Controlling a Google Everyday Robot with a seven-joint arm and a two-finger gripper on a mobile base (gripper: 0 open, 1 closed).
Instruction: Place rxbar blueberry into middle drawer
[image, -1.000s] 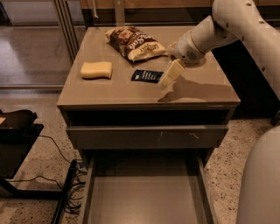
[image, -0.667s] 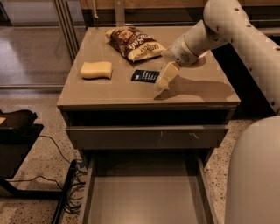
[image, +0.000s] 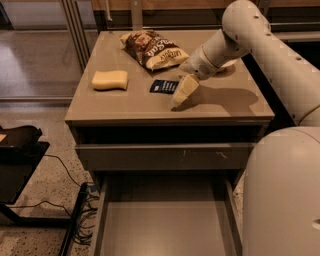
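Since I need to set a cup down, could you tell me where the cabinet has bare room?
The open drawer's floor is bare. On the cabinet top, the front strip in front of the sponge and the front right corner past the gripper are free. It is crowded mid-top: the snack bar lies between the chip bag and the gripper.

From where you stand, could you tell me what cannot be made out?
Camera view:
Snack bar: right end hidden by the gripper, low over the cabinet top beside it; print too small to read.
Open drawer: front cut off by the bottom edge; right corner hidden by the robot's body.
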